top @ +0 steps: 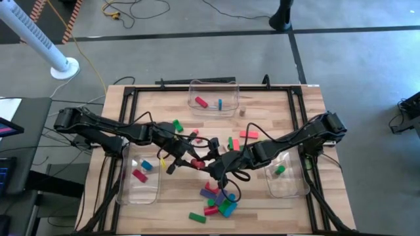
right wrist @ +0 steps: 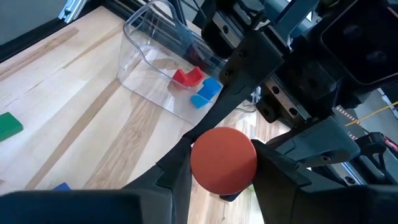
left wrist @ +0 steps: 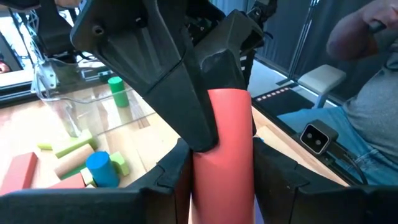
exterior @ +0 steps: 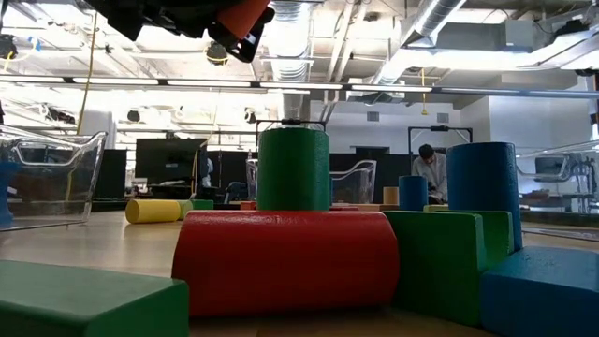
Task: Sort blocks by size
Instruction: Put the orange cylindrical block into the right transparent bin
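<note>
Two jaws, apparently, around red cylinder (left wrist: 222,149)

The wooden counter (top: 177,200) holds three clear bins (top: 213,98) and many little colored blocks (top: 216,200) lying around.

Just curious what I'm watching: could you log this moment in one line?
Stage: handover mid-air | left pincer: gripping red cylinder | right pincer: at same cylinder

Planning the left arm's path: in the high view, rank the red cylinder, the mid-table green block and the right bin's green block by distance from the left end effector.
From the left end effector:
1. red cylinder, in its grip.
2. mid-table green block, left of centre.
3. far green block, inside the right bin.
</note>
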Available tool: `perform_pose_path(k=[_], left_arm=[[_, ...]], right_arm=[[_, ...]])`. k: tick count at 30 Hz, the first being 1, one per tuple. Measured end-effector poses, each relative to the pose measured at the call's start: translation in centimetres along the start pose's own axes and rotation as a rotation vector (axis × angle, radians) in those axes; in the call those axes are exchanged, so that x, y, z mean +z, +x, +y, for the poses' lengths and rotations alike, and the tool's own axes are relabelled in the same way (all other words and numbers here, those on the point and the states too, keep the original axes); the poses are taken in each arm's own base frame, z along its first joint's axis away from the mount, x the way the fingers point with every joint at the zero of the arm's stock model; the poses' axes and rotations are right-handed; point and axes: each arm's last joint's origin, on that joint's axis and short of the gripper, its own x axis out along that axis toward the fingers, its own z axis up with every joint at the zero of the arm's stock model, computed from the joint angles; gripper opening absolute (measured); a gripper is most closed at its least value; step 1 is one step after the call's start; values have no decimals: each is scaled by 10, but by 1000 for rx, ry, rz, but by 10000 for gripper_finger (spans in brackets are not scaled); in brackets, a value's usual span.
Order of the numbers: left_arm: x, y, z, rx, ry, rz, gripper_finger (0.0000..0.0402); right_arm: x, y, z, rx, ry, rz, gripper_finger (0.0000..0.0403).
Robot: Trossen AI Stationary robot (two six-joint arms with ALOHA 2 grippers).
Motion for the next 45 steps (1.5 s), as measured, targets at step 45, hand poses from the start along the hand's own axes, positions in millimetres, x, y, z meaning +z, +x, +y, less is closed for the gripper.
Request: perform_pose_path(k=[45], left_arm=[[-54, -14, -16, 133, -135, 360, 269]], right_arm=[[-60, -170, 54, -232, 610, 1078, 164]])
